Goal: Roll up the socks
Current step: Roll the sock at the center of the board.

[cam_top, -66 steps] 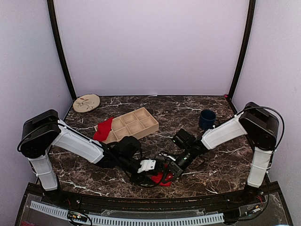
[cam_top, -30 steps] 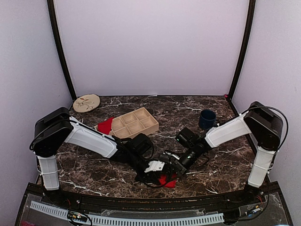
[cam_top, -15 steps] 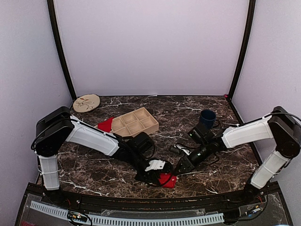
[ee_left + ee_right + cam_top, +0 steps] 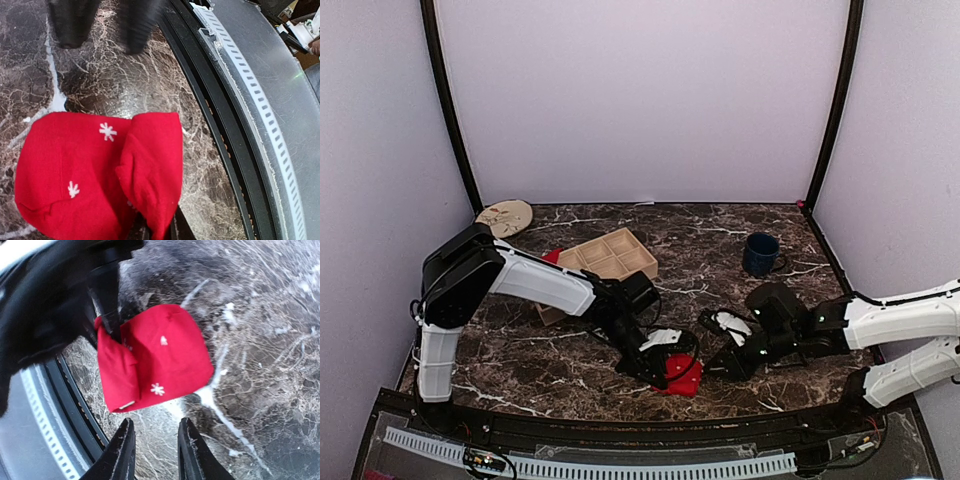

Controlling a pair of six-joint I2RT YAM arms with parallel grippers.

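A folded red sock [image 4: 684, 373] with white snowflakes lies on the marble table near the front edge. In the left wrist view the sock [image 4: 95, 175] fills the lower left, and my left gripper [image 4: 159, 231] is shut on its doubled-over flap at the bottom of the frame. Seen from above, the left gripper [image 4: 665, 364] sits at the sock's left side. My right gripper [image 4: 156, 450] stands open just short of the sock [image 4: 160, 355], nothing between its fingers [image 4: 125, 452]. It lies to the sock's right [image 4: 725, 362]. A second red sock [image 4: 549, 257] peeks out behind my left arm, over the tray's left end.
A wooden compartment tray [image 4: 610, 260] stands at the back left, a round patterned plate [image 4: 503, 217] in the far left corner, a dark blue mug [image 4: 760, 253] at the back right. The table's front edge and metal rail [image 4: 260, 125] run right beside the sock.
My right arm has drawn back to the right, off the sock, its jaws now open and clear. The left arm has shifted right and still pinches the sock.
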